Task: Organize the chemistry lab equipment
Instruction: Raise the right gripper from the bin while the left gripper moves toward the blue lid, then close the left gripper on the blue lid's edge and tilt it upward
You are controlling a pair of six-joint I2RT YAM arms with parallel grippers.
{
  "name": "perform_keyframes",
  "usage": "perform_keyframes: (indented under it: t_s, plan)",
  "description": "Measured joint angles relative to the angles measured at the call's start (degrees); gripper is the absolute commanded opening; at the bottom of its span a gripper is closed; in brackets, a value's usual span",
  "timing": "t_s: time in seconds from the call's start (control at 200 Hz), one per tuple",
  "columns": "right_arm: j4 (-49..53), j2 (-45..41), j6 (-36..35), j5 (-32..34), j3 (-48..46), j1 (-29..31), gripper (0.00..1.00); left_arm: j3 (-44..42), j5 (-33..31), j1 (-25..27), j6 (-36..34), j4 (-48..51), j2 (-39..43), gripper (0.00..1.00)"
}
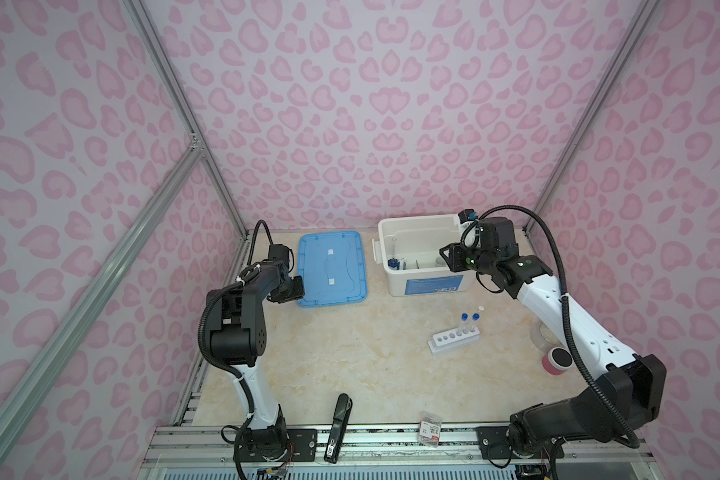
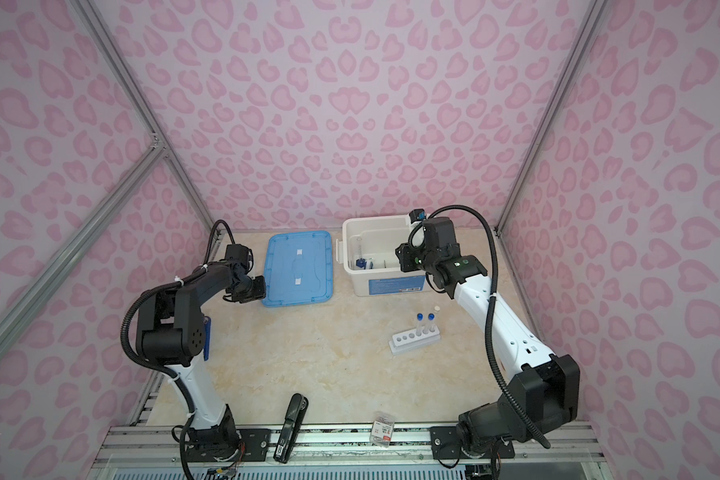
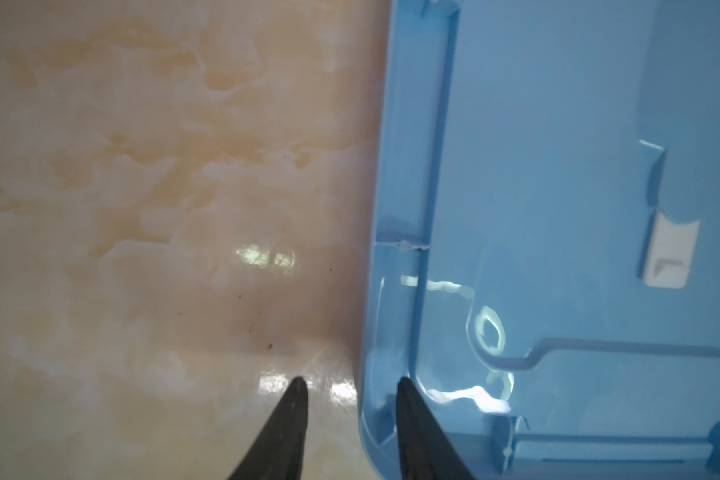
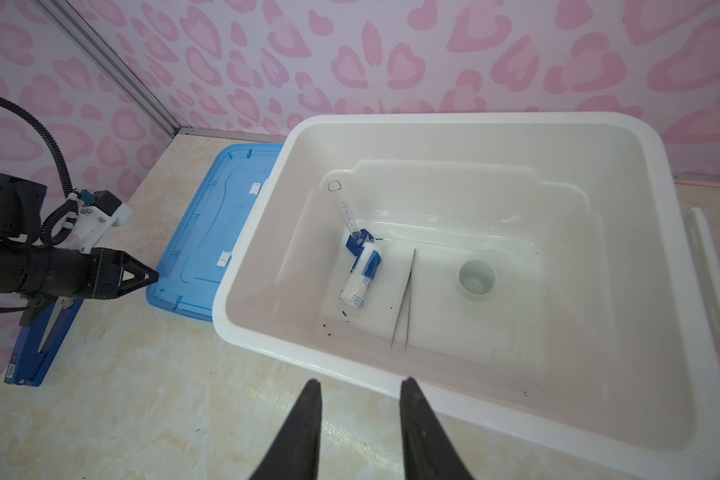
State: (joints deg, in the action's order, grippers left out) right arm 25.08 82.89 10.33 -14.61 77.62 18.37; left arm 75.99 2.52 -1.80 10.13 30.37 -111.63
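Equipment lies mostly in the white bin (image 4: 474,118) at the far right of the table (image 1: 350,353). The blue-based cylinder (image 4: 348,212) is by the bin's left wall, and the white bottle (image 4: 362,274) lies on its side against the cylinder's base. The metal tweezers (image 4: 406,303) lie flat on the floor between the bottle and the tiny cup (image 4: 476,278). Nearer on the right stands the six-hole rack (image 1: 454,338), with three capped tubes (image 1: 464,326) upright in its right-end holes – two blue caps, one white.

The blue lid (image 1: 331,270) lies flat, just left of the bin. The left gripper (image 3: 350,381) straddles the lid's near-left rim with its fingers spread – one over bare table, one over the lid – clamping nothing. The right gripper (image 4: 360,381) hangs at the bin's right side, spread and empty.
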Motion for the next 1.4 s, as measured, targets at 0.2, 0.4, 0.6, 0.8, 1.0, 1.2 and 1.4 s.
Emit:
perform_keyframes:
  t_s: [0.2, 0.4, 0.6, 0.8, 1.0, 1.2, 1.4]
  plan:
    - [-0.4, 0.3, 0.0, 0.0, -0.3, 0.1, 0.33, 1.2, -1.1, 0.8, 0.5, 1.1, -2.1, 0.37]
    - [-1.2, 1.2, 0.0, 0.0, -0.4, 0.1, 0.32, 3.5, -1.8, 0.8, 0.7, 1.2, -3.5, 0.31]
    - [-1.4, 2.1, -0.1, 0.0, -0.4, 0.1, 0.32, 4.0, -2.5, 1.1, 0.7, 1.4, -4.5, 0.26]
    - [-1.5, 2.9, -0.1, -0.2, -0.4, 0.0, 0.32, 4.0, -2.8, 1.2, 0.7, 1.2, -4.7, 0.16]
    - [-1.6, 3.5, 0.0, -0.4, -0.4, 0.0, 0.32, 4.0, -2.5, 1.3, 0.2, 0.9, -4.6, 0.04]
    - [-1.6, 4.2, 0.0, -0.5, -0.4, 0.1, 0.32, 4.0, -2.3, 1.0, -0.3, 1.9, -3.2, 0.04]
    - [-1.6, 4.3, 0.6, -0.4, -0.2, 1.0, 0.32, 4.0, -2.5, 0.5, -1.4, 3.8, 3.8, 0.04]
